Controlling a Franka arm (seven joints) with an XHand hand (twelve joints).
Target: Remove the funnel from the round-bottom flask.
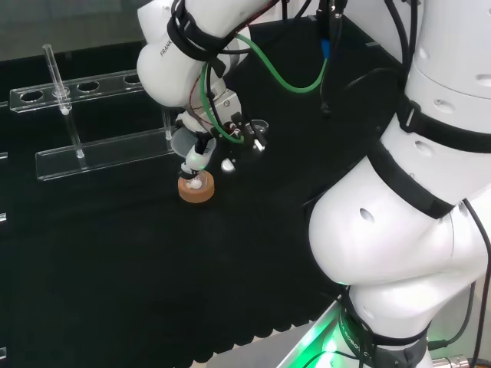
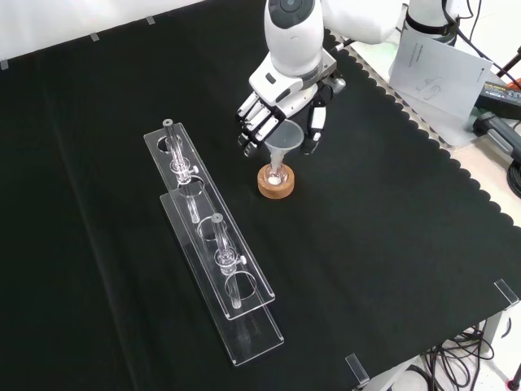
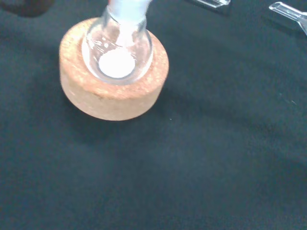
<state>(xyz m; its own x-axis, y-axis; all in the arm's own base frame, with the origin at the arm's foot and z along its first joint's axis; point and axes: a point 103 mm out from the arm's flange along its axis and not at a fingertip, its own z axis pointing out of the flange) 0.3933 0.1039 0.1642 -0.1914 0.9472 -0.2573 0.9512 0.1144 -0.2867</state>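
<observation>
Hand (image 2: pixel 285 102) spread around funnel (image 2: pixel 282 145), contact unclear. Flask (image 3: pixel 117 48) on cork ring (image 3: pixel 112 91); flask neck hidden by funnel.

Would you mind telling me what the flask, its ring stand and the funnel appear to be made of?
The flask looks like clear glass: see-through, with bright glints. The ring stand looks like cork: tan, speckled and matt. The funnel is translucent and cloudy, probably plastic, though glass cannot be ruled out.
</observation>
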